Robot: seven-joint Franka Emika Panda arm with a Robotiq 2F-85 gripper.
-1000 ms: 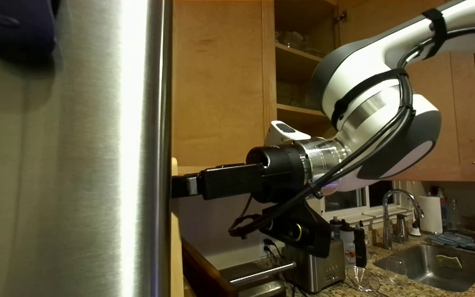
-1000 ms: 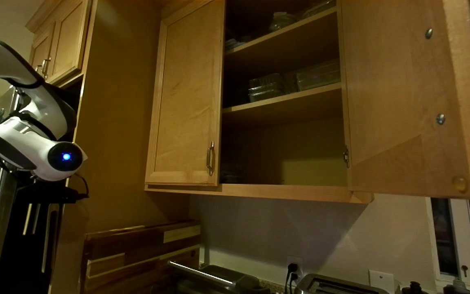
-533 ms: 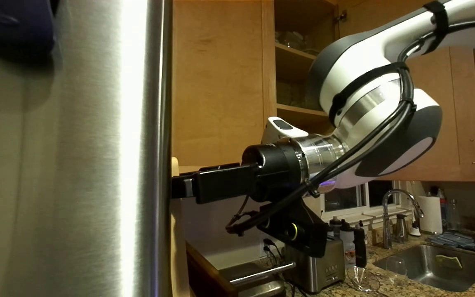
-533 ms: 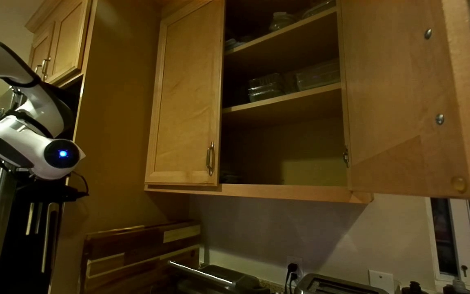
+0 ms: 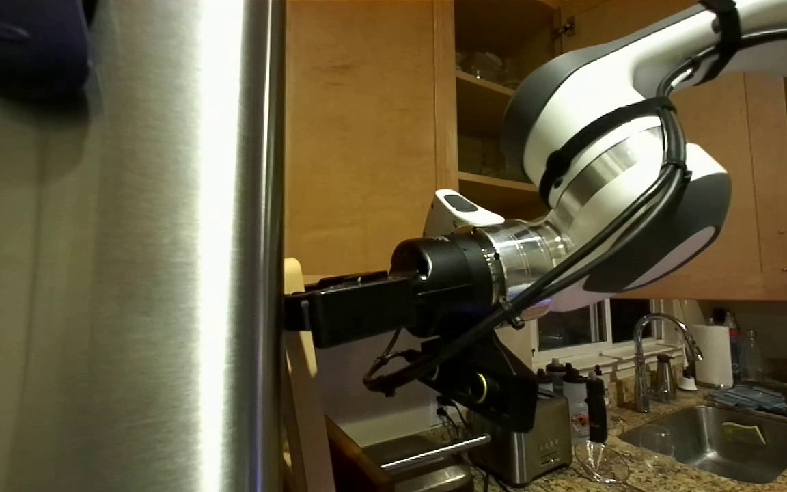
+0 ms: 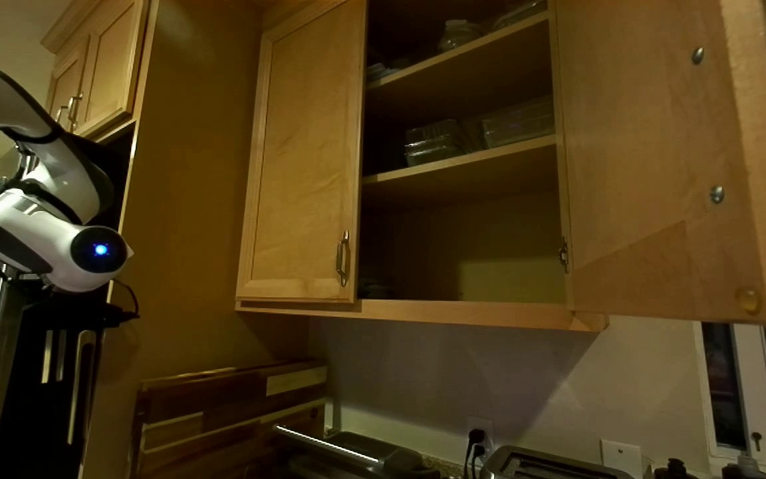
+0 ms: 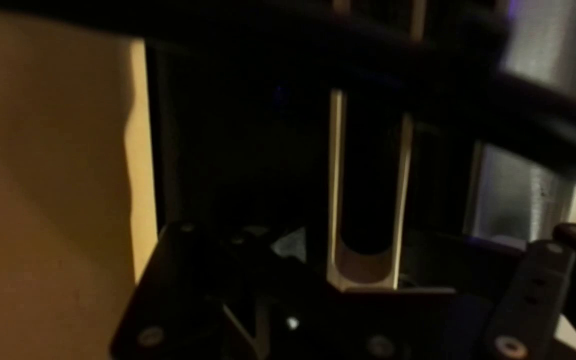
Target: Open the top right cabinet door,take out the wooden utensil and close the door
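In both exterior views the top right cabinet door (image 6: 655,166) stands open, right of the cabinet shelves (image 6: 459,160). Left of those shelves, the tool (image 5: 296,313) hides its tips behind a steel panel (image 5: 141,273); the wrist view, dark at the tips, adds a pale-edged slot (image 7: 336,175). How wide the jaws stand, and any hold, cannot be told.

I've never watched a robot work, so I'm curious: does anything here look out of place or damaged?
Mainly, the top right cabinet door stands wide open, baring the shelves, which looks odd because its twin is shut. No spill or damage shows.
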